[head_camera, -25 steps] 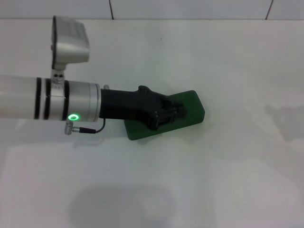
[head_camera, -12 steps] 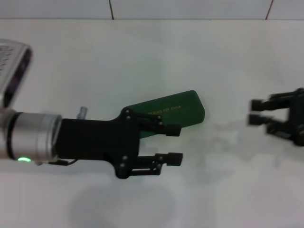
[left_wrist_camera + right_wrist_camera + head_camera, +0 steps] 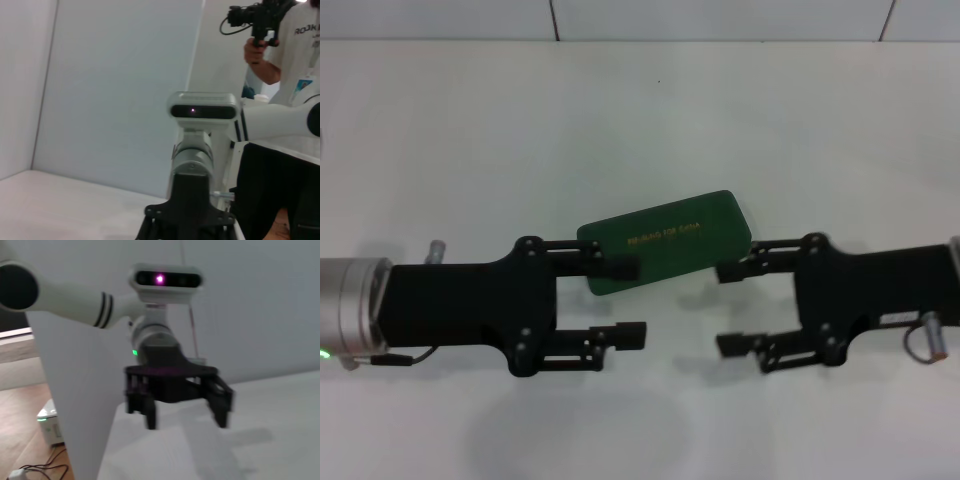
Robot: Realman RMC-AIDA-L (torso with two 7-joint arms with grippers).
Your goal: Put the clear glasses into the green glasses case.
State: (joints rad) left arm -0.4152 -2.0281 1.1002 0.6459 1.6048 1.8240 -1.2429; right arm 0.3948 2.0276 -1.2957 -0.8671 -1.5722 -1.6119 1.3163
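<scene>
green glasses case (image 3: 666,241) lies shut on white table (image 3: 800,120), lid up, gold lettering showing. clear glasses nowhere visible, presumably inside case. left gripper (image 3: 633,301) just beside case's near-left corner, fingers spread wide, empty. right gripper (image 3: 728,307) just beside case's near-right corner, likewise wide open, empty. both face each other, probably clearing away since task looks finished.

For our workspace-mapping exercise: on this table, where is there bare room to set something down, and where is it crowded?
Free: the wide strip of table between the green glasses case and the back wall, and the near strip below both arms. Crowded: the middle, where the open left gripper and open right gripper face each other beside the closed case.
</scene>
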